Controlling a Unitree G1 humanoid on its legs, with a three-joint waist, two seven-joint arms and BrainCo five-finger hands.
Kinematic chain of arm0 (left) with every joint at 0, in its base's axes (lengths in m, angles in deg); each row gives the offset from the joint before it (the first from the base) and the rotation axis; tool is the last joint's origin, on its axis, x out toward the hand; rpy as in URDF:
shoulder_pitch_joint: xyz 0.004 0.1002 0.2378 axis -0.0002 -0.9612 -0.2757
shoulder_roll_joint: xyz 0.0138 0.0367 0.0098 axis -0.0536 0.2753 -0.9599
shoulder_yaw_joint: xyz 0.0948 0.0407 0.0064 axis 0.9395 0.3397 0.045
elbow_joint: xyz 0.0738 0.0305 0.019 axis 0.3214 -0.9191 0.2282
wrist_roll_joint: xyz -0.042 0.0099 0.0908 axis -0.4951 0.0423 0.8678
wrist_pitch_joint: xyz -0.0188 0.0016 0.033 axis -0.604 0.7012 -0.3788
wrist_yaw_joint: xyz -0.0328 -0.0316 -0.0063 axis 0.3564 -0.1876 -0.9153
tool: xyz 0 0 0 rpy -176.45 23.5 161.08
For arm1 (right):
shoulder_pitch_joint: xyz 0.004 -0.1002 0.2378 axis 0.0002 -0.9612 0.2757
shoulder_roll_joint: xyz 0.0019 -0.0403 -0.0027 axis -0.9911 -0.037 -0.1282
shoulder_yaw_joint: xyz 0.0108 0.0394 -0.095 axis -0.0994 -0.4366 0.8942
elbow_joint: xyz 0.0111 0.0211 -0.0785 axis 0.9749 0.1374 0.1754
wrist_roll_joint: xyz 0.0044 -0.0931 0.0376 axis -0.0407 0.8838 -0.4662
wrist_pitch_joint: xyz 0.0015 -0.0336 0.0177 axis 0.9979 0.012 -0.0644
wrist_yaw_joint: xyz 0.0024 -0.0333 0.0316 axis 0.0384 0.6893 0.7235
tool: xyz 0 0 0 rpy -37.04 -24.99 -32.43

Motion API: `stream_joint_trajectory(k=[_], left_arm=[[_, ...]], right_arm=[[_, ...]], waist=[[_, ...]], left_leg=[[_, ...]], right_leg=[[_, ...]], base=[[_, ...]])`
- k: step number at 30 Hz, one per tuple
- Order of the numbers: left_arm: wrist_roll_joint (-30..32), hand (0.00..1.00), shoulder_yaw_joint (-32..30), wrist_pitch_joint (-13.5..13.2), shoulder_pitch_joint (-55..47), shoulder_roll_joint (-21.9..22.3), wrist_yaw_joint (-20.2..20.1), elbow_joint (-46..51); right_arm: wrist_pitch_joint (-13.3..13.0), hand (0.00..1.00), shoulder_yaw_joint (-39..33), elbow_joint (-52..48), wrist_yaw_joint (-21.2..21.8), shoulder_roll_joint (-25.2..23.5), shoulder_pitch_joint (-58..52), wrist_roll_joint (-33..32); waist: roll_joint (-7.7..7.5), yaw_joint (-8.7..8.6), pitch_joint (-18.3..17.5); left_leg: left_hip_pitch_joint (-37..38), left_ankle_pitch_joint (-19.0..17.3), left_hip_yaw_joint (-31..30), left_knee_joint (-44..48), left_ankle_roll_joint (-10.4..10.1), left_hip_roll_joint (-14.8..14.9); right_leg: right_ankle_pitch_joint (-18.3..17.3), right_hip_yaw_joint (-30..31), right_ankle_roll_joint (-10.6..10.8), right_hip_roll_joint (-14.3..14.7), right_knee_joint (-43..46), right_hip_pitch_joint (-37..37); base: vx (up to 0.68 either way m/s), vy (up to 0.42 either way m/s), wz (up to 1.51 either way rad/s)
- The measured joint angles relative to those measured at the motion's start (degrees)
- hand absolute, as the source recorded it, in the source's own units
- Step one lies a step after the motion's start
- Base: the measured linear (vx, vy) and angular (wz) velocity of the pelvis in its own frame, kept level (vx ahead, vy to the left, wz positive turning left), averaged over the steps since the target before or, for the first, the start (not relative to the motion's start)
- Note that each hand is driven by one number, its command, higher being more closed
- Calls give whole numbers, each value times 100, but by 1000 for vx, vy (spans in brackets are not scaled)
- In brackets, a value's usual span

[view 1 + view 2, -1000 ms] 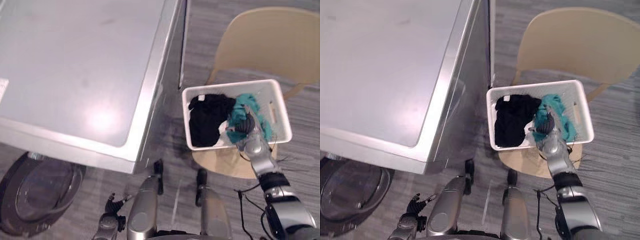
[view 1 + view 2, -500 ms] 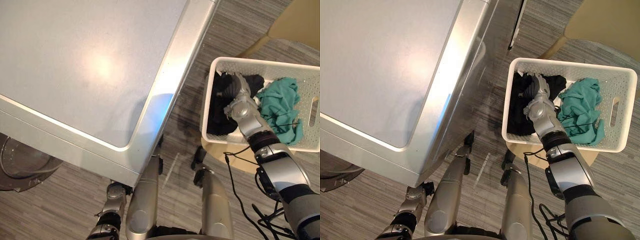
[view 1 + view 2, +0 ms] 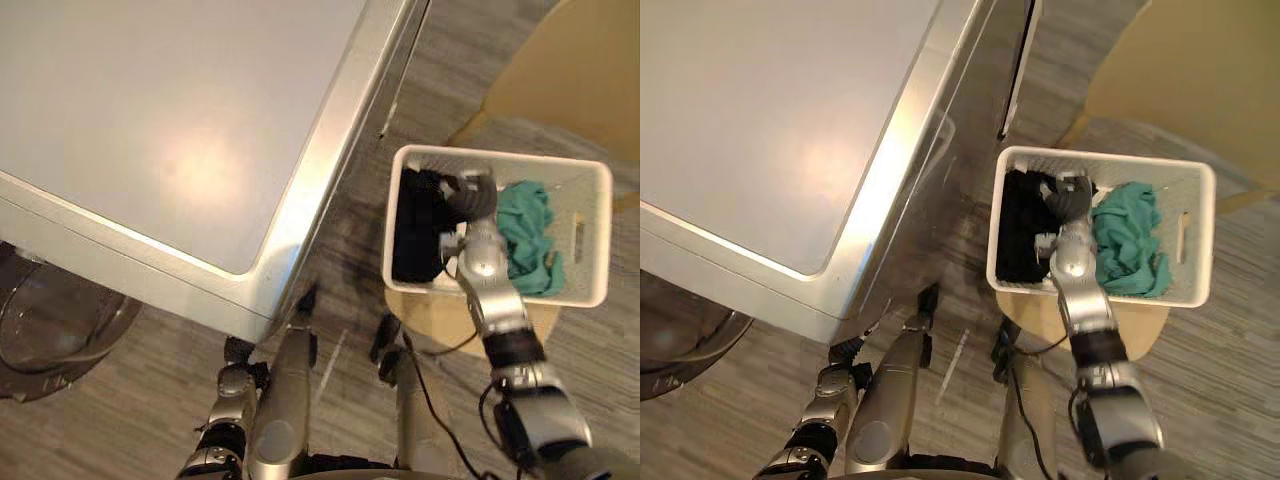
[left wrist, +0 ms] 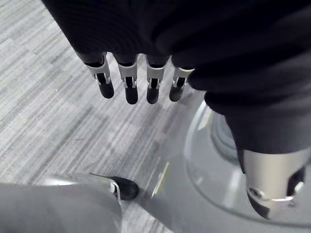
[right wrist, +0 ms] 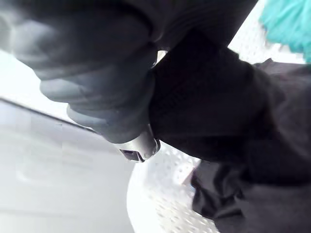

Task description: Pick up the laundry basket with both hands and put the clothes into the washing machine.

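Right hand [image 3: 470, 197] down in the basket [image 3: 592, 240], on the black clothes [image 3: 415, 245] beside a teal garment [image 3: 525, 235]; fingers closing on the black cloth. Basket sits on a tan seat [image 3: 440, 322], right of the washer [image 3: 170, 130]. Left hand [image 4: 129, 73] low by the open door [image 3: 55, 325], fingers straight, empty.

right hand [image 3: 470, 196] in black clothes [image 3: 414, 240], grip closing

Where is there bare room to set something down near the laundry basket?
The washing machine has a bare flat top. A narrow strip of floor between the machine and the laundry basket is free. The basket is crowded: black clothes, a teal garment and the right robot hand.
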Motion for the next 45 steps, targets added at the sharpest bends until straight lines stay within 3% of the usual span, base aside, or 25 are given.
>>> stream_joint_trajectory(k=[3, 6, 9, 17, 20, 21, 22, 24, 26, 27, 28, 29, 31, 32, 33, 34, 35, 37, 38, 39, 41, 43, 45], left_arm=[[2, 0, 0, 27, -257, -26, -22, -1], [9, 0, 2, 140, -561, -70, -142, -56], [13, 0, 5, 204, -855, -103, -258, -259], [34, 0, -25, 243, -1149, -142, -349, -402], [116, 0, -28, 238, -1141, -159, -382, -436], [120, 0, -34, 232, -1130, -148, -385, -468], [123, 0, -39, 225, -1130, -143, -383, -455], [114, 0, -202, 221, -1173, -150, -368, -392], [102, 0, -294, 206, -1275, -141, -345, -316], [87, 0, -288, 176, -1276, -125, -317, -292], [56, 0, -281, 161, -1286, -85, -290, -259], [-27, 0, -277, 124, -1333, 50, -234, -173], [-241, 0, -199, 90, -1429, 168, -230, -47], [-315, 0, -148, 94, -1510, 206, -231, -24], [-369, 0, -54, 103, -1509, 254, -232, -31], [-391, 0, 24, 95, -1479, 296, -245, 24], [-389, 0, 70, 95, -1526, 253, -242, 130], [-383, 0, 150, 96, -1667, 220, -210, 349], [-367, 0, 252, 95, -1743, 185, -203, 655], [-356, 0, 315, 89, -1738, 145, -196, 1033], [-349, 0, 445, 43, -1750, 88, -149, 1525], [-323, 0, 779, -20, -1855, 6, -114, 2319], [-190, 0, 1126, -169, -1896, 7, -116, 3095]], right_arm=[[-168, 100, -98, -802, 50, -488, -941, -480], [-425, 100, -133, -1513, 274, -910, -1861, -967], [-677, 100, -242, -1922, 565, -1257, -2428, -1722], [-1014, 100, 103, -2550, 1179, -1464, -2638, -2799], [-1062, 100, 225, -2688, 1278, -1467, -2662, -2921], [-1136, 100, 222, -2723, 1298, -1476, -2662, -2922], [-1184, 100, 231, -2905, 1309, -1502, -2706, -2923], [-1261, 100, 343, -3227, 1357, -1500, -2662, -2915], [-1318, 100, 548, -3356, 1359, -1506, -2492, -2905], [-1377, 100, 629, -3354, 1340, -1503, -2348, -2879], [-1388, 100, 645, -3355, 1335, -1499, -2293, -2876], [-1394, 100, 651, -3354, 1322, -1485, -2223, -2879], [-1431, 100, 646, -3351, 1247, -1395, -2236, -2880], [-1433, 100, 609, -3324, 1178, -1285, -2235, -2875], [-1442, 100, 522, -3306, 1104, -1208, -2227, -2867], [-1454, 100, 337, -3219, 1087, -1116, -2175, -2865], [-1442, 100, 150, -3081, 1033, -1097, -2065, -2865], [-1453, 100, 134, -3135, 960, -1070, -2026, -2742], [-1456, 100, 125, -3148, 958, -1038, -2004, -2638], [-1449, 100, 87, -3147, 938, -1030, -1954, -2624], [-1442, 100, -12, -3147, 928, -1074, -1914, -2577], [-1448, 100, -112, -3148, 917, -1137, -1907, -2441], [-1452, 100, -113, -3147, 964, -1118, -1883, -2425]], waist=[[-221, -101, -218], [-327, -187, -645], [-331, -277, -1146], [-322, -273, -1452], [-267, -296, -1469], [-247, -296, -1474], [-249, -289, -1476], [-256, -254, -1544], [-244, -209, -1625], [-211, -49, -1658], [-163, 21, -1688], [-11, 103, -1765], [120, 74, -1845], [296, 13, -1921], [360, -28, -1926], [324, -56, -1882], [307, -120, -1900], [255, -185, -1897], [292, -264, -1938], [341, -268, -1970], [296, -262, -1969], [260, -302, -2008], [350, -359, -2099]], left_leg=[[371, 4, 42, -177, -3, -9], [717, -3, 69, -419, -18, -22], [1089, 13, 134, -682, -16, -53], [1824, -212, 644, -749, -7, -1], [1711, -384, 579, -381, 90, 73], [1657, -391, 496, -363, 104, 103], [1615, -390, 268, -222, 102, 31], [1351, -388, -111, 98, 101, -92], [1008, -383, -288, 440, 93, -132], [770, -371, -321, 659, 73, -68], [648, -320, -357, 718, -5, -14], [474, -151, -488, 646, -194, 117], [383, 276, -765, 136, 40, 162], [392, 340, -805, -508, 240, 360], [383, 39, -610, -799, 334, 512], [349, -48, -348, -790, 349, 518], [373, 11, -29, -240, 278, 343], [533, -42, 258, 903, 285, 102], [597, -526, 514, 1334, 271, 72], [603, -759, 715, 1650, 301, 104], [710, -977, 849, 1862, 326, 134], [1201, -1139, 967, 1328, 129, 93], [1640, -1065, 778, 138, 21, -36]], right_leg=[[-80, 15, 50, -12, -62, 293], [-83, -1, 72, 6, -322, 632], [-20, 35, 146, 27, -698, 1017], [283, 557, 228, 147, -1334, 1711], [277, 745, 336, 166, -943, 1633], [-23, 933, 438, 141, -382, 1530], [-367, 1082, 448, 20, 783, 1386], [-585, 1485, 657, -163, 1908, 1538], [-585, 1877, 654, -175, 1888, 1842], [-814, 2032, 632, -100, 1421, 2082], [-1059, 1956, 522, -6, 1167, 2179], [-1392, 1679, 436, 136, 793, 2279], [-1800, 1190, 229, 289, 527, 2248], [-1836, 917, 131, 508, 377, 2175], [-1739, 669, -77, 553, 164, 2180], [-1630, 415, -248, 539, 58, 2169], [-1520, 101, -348, 427, 8, 2155], [-1392, -233, -433, 335, -59, 2148], [-1273, -517, -498, 337, -101, 2064], [-1196, -752, -570, 327, -101, 1940], [-1110, -1011, -598, 321, -208, 1896], [-933, -1325, -552, 268, -428, 1976], [-794, -1540, -483, 283, -561, 1965]], base=[[0, 0, 0], [84, 1, 1], [157, 33, -4], [89, 25, -35], [-48, 20, 2], [-55, -20, 68], [-50, -40, 92], [-99, -156, 110], [-204, -230, 65], [-213, -215, 18], [-376, -345, 14], [-394, -301, 33], [-484, -365, 64], [-436, -315, 94], [-411, -273, 117], [-327, -193, 120], [-291, -190, 128], [-261, -187, 108], [-203, -112, 110], [-267, -81, 116], [-204, 0, 78], [-156, 45, 85], [-132, 100, 82]])
